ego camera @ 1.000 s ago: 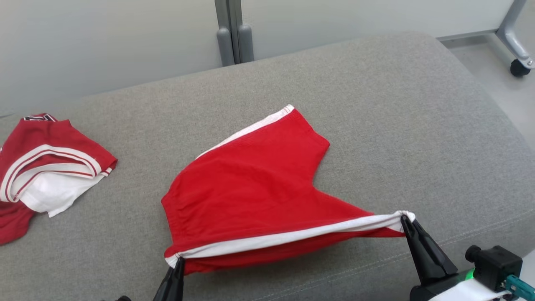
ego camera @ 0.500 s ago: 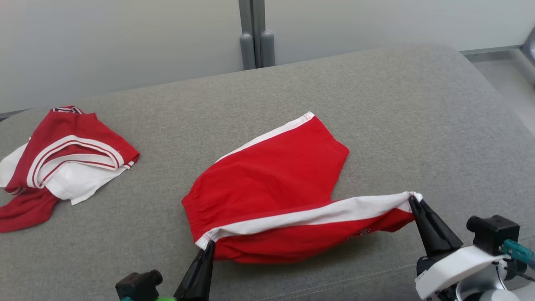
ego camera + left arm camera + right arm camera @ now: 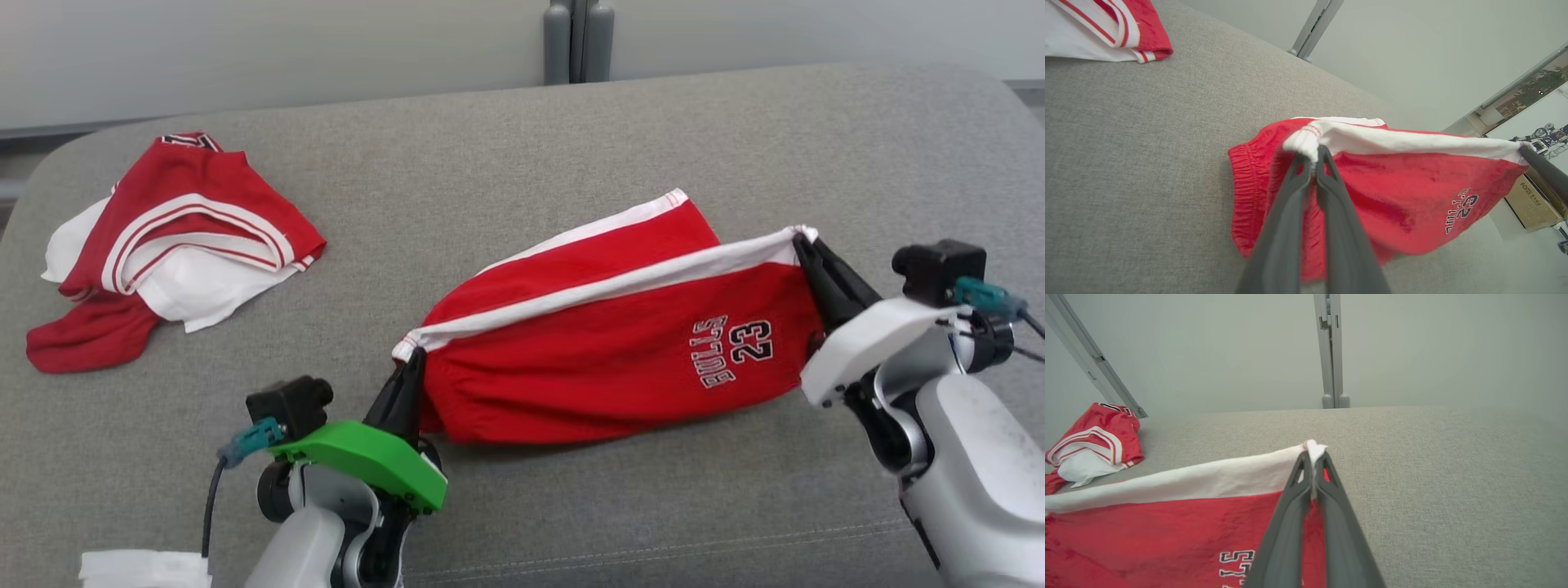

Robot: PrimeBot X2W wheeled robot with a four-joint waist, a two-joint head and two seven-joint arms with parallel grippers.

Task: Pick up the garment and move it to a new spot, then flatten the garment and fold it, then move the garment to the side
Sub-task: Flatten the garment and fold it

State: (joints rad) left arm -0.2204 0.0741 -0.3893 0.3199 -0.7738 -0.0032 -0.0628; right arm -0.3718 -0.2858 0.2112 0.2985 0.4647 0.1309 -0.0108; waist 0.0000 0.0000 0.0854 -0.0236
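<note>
1. The left gripper (image 3: 414,356) pinches the red shorts (image 3: 604,351) at the waistband corner.
2. The right gripper (image 3: 802,242) pinches the hem corner.
3. Shorts stretched between them, draping onto the grey cushion (image 3: 506,139).

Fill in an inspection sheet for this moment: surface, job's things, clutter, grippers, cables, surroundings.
Surface: grey cushion, with a seam along the near side.
Job's things: red shorts, white-striped edge stretched between both grippers, "23" print showing, far leg resting on the cushion.
Clutter: crumpled red-and-white jersey at the far left, apart from the shorts.
Grippers: left gripper shut on the stripe's left end; right gripper shut on its right end.
Cables: dark cable hanging from the left wrist; teal plug at the right wrist.
Surroundings: pale wall and a grey post behind the cushion.
</note>
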